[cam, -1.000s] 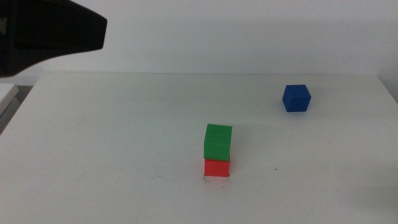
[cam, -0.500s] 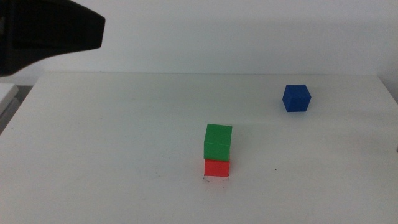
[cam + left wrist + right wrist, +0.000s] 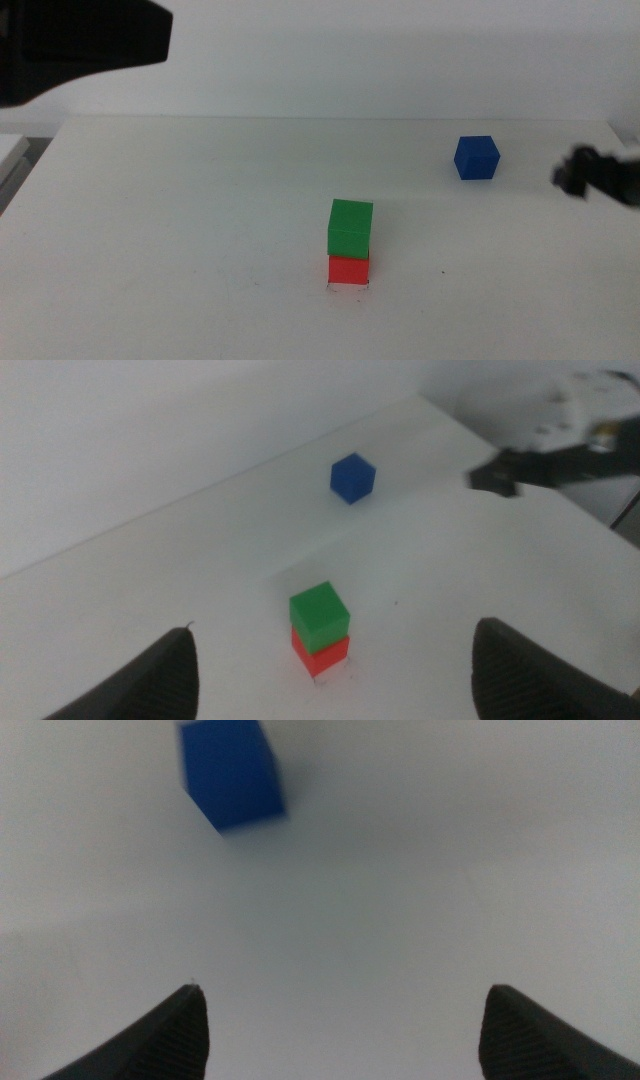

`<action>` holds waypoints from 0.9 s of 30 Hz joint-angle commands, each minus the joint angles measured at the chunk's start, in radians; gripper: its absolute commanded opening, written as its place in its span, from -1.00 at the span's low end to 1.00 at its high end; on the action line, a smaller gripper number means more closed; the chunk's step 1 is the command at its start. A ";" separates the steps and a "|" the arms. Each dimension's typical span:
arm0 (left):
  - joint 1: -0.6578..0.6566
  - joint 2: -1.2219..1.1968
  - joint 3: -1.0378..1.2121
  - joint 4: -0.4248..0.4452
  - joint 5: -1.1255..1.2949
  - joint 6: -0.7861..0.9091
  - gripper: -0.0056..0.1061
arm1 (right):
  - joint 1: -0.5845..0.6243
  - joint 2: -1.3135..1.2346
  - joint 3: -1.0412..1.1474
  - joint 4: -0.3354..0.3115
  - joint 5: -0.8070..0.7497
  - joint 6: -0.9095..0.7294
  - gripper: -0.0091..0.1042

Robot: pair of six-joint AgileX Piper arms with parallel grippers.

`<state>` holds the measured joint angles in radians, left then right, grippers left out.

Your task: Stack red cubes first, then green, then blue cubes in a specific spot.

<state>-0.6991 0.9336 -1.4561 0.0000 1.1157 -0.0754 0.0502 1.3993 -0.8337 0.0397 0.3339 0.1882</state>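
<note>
The green cube (image 3: 350, 228) sits squarely on the red cube (image 3: 348, 270) near the table's middle front, over faint dark ticks marking the spot (image 3: 347, 288). The same stack appears in the left wrist view, green cube (image 3: 320, 611) over red cube (image 3: 322, 653). The blue cube (image 3: 476, 158) stands alone at the back right, also seen as blue cube (image 3: 352, 477) and blue cube (image 3: 231, 772). My right gripper (image 3: 572, 178) enters from the right edge, to the right of the blue cube, open and empty (image 3: 345, 1035). My left gripper (image 3: 330, 675) hovers high at the left, open and empty.
The white table (image 3: 200, 220) runs to a back edge against a white wall. A tiny dark speck (image 3: 444, 271) lies to the right of the stack. The left arm's dark body (image 3: 70, 45) fills the upper left corner.
The right gripper has come into the middle view from the right edge, moving toward the blue cube. The left arm and all three cubes have stayed put.
</note>
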 commanded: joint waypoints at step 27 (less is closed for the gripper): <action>0.000 -0.003 -0.002 0.000 -0.063 -0.001 0.76 | 0.103 1.019 -1.291 -0.085 0.628 -0.058 0.56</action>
<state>-0.6991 0.9336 -1.4561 0.0000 1.0710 -0.0754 0.1503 2.4156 -2.1149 -0.0454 0.9614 0.1384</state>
